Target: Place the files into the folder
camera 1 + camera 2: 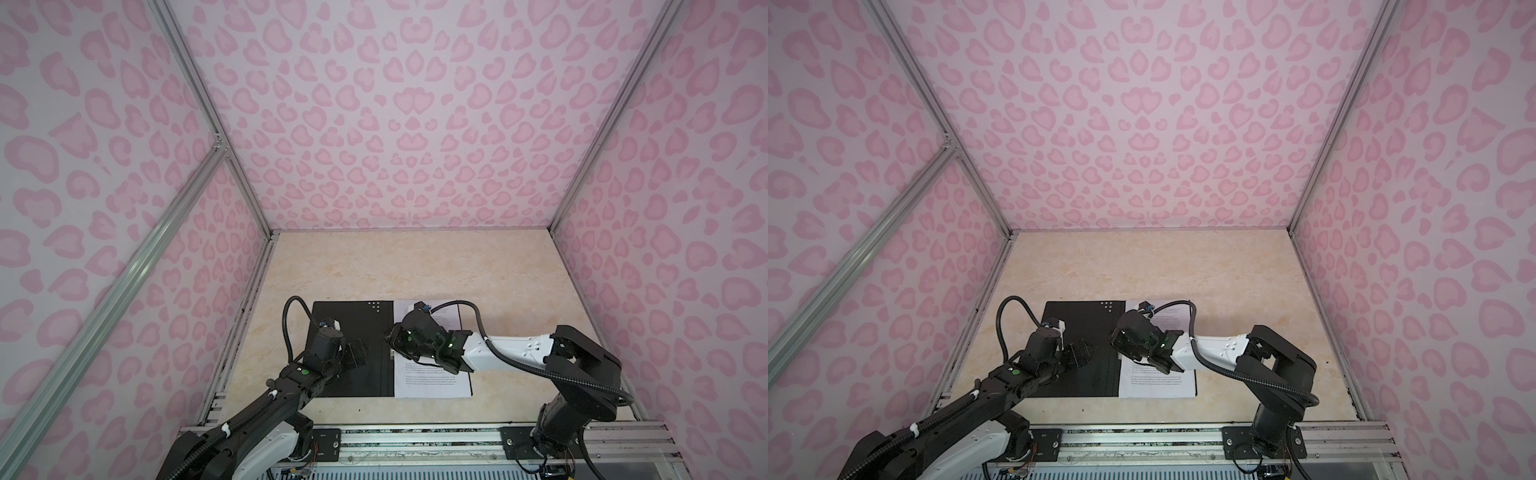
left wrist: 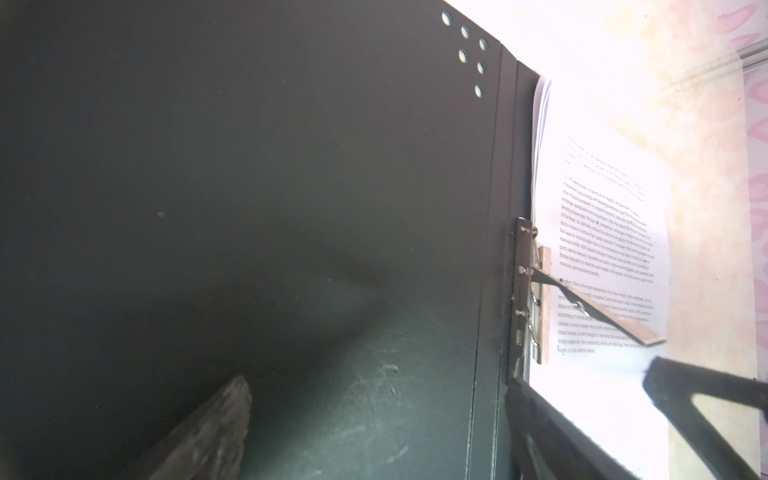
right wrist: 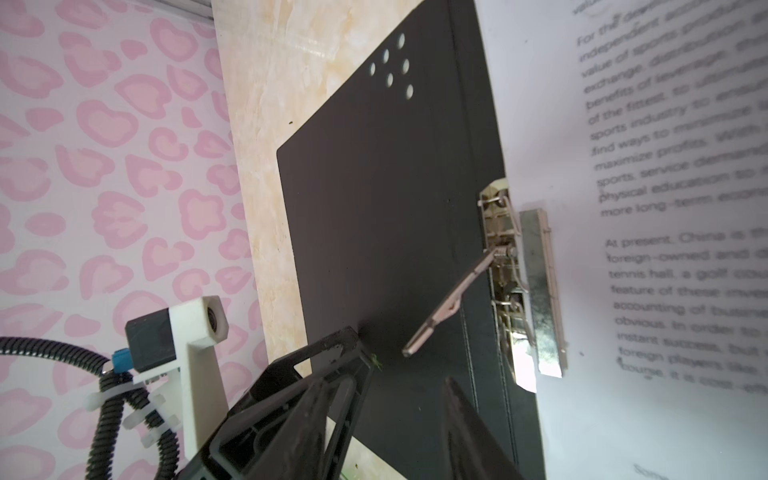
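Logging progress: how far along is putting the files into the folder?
Done: the files lie in the open folder, against its spine clip. In hand: right gripper, jaws open, at the raised clip lever; left gripper open above the folder. Left: probably clamp, then close.

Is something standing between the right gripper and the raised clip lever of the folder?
Nothing visible. The right gripper faces the clip lever of the folder directly, jaws apart; the left gripper is off to the side.
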### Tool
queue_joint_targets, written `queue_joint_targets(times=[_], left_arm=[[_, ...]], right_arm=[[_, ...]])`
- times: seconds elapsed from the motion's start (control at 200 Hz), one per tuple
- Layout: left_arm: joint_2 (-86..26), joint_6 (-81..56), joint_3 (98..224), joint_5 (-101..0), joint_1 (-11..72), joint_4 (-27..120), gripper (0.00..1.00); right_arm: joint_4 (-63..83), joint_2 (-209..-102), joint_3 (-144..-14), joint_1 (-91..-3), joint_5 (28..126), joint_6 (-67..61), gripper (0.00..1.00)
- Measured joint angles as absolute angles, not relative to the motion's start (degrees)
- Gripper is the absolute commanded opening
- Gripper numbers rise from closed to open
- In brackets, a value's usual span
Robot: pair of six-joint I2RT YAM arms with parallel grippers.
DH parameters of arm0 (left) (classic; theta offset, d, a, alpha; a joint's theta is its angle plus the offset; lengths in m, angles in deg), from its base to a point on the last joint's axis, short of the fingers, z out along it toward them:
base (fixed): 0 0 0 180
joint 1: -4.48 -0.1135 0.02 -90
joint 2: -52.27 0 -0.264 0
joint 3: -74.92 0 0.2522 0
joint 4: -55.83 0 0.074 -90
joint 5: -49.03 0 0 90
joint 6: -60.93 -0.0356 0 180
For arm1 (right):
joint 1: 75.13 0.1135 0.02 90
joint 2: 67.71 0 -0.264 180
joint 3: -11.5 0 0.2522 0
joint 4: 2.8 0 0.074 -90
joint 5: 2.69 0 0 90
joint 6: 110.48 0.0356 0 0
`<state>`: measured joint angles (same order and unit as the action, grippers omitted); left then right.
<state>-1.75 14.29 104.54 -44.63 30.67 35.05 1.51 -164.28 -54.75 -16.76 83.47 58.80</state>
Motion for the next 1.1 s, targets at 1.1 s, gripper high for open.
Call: queue_joint_targets(times=[1.1], left_arm=[[1.7, 14.2, 103.2, -45.3, 30.7, 34.3, 0.97]], right_arm=[[-6.6, -168.1, -50.8, -18.0, 81.0, 66.2, 0.12]])
